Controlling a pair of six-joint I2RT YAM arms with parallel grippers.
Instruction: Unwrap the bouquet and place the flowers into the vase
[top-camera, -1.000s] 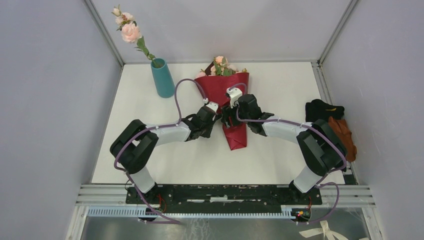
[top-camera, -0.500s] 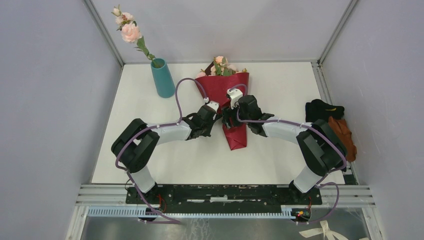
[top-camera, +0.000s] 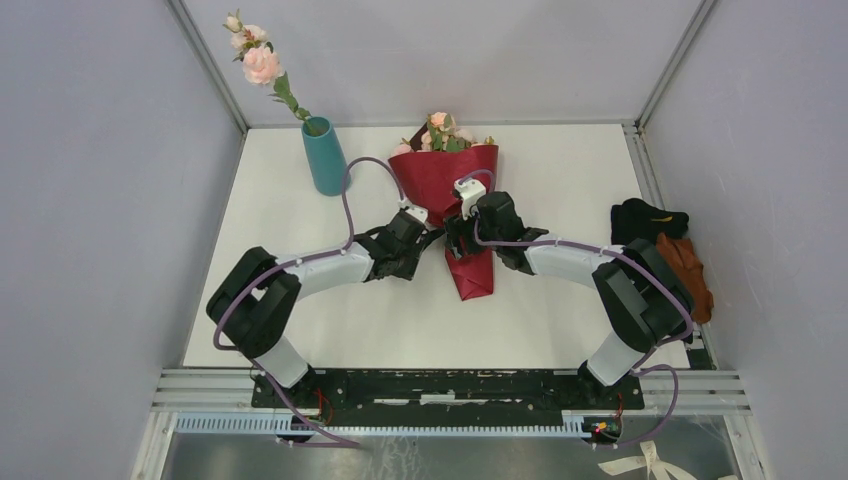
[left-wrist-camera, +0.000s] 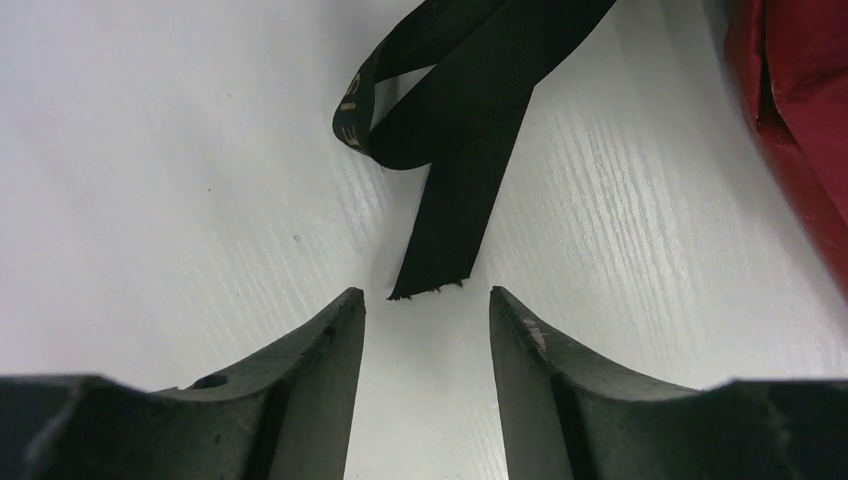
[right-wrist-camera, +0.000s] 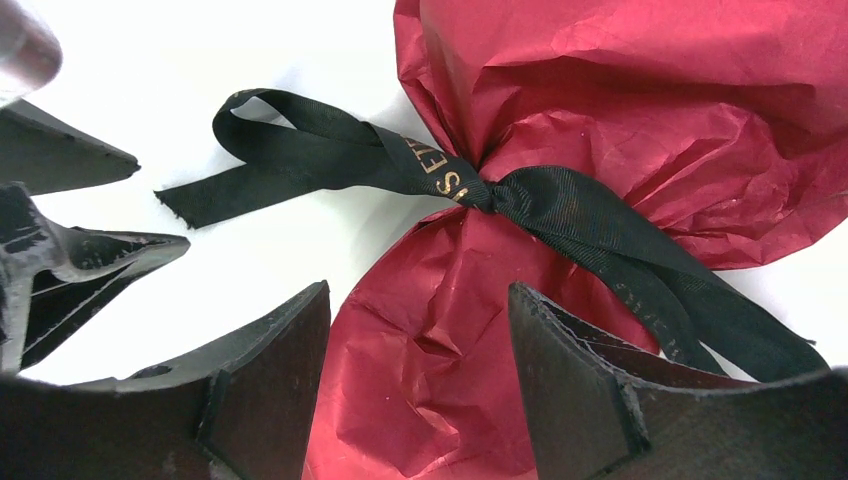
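**A:** Where is the thing we are meant to unwrap?

**B:** The bouquet of pink roses in a cone of maroon wrapping paper (right-wrist-camera: 600, 90) lies flat on the white table (top-camera: 560, 300). Its narrow waist runs right under the right gripper (right-wrist-camera: 420, 295). The black woven ribbon (right-wrist-camera: 560, 205) is knotted round that waist, just beyond the fingertips.

**A:** So which step is this?

**B:** I'd say untying. The knot is tight, the paper is closed, and the roses at the cone's mouth (top-camera: 442, 132) are bundled inside. One pink rose stem (top-camera: 262, 65) already stands in the tall teal-blue cylindrical vase (top-camera: 325, 158), well beyond the left gripper (left-wrist-camera: 427, 305) and off to its left.

**A:** What are the grippers doing?

**B:** The left one has its jaws parted with nothing between them. The frayed end of a ribbon tail lies on the table just ahead of the gap, not yet inside it. The right one is spread wide astride the maroon paper, on the near side of the knot. It clamps nothing, and I cannot tell whether its fingers touch the paper.

**A:** And next?

**B:** Probably the left gripper has to ease forward until the tail sits between its fingers. Then it can close and draw the tail away from the knot while the right steadies the cone.
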